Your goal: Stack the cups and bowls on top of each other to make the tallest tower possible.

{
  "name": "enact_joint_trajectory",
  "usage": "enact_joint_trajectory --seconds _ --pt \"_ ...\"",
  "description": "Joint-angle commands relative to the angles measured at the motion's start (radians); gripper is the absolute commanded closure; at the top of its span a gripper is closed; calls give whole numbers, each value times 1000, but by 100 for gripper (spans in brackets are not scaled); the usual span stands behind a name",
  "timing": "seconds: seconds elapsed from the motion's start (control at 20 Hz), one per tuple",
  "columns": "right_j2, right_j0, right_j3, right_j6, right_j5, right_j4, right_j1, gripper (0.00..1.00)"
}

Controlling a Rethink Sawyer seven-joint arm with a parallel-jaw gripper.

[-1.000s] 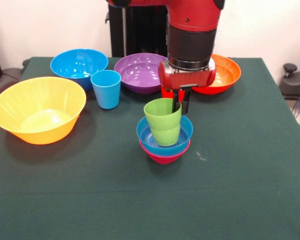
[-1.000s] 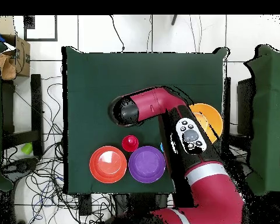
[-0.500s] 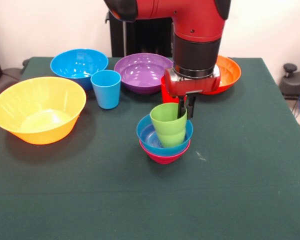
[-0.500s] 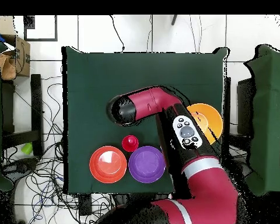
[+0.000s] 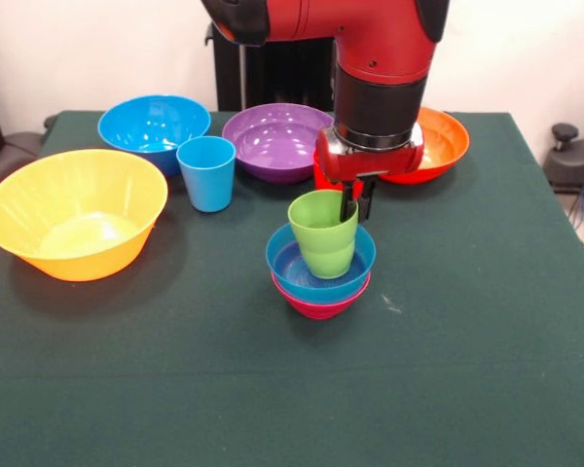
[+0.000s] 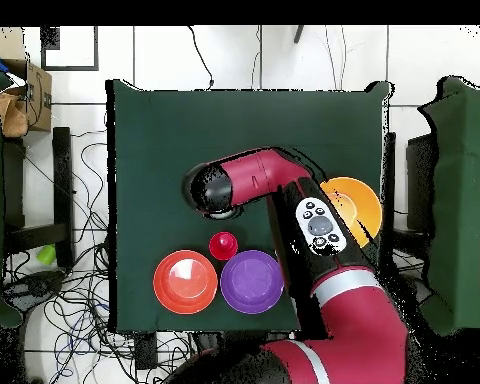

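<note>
**Green cup being seated in the small blue bowl**

The lime green glossy plastic cup [image 5: 323,233] is held by its far-right rim wall in the black gripper [image 5: 356,200], clenched on it with one finger inside and one outside. The cup sits inside the small blue glossy plastic bowl [image 5: 320,264], which is nested in the small magenta plastic bowl [image 5: 319,298], near the middle of the dark green desk [image 5: 448,370]. Whether the cup's base is fully down cannot be told.

Step advice: the cup should be brought upright and centred over the bowl's floor before release; the grip is off-centre, so a slow straight lift-out is advised or the rim may be dragged and the stack tipped.

Orientation: mouth up, long axis close to vertical, leaning slightly, top towards the left. In the overhead view the stack is hidden under the arm.

The very large yellow-orange plastic bowl [image 5: 75,212] lies well apart at left.
</note>
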Motion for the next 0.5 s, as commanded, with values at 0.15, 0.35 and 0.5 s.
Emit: enact_joint_trajectory --seconds 0.15,0.35,0.5 --pt "37 8 -39 -302 101 -110 15 100" --pt "36 8 -45 -294 92 -116 17 100" --pt "34 12 -60 -295 95 -120 25 100"
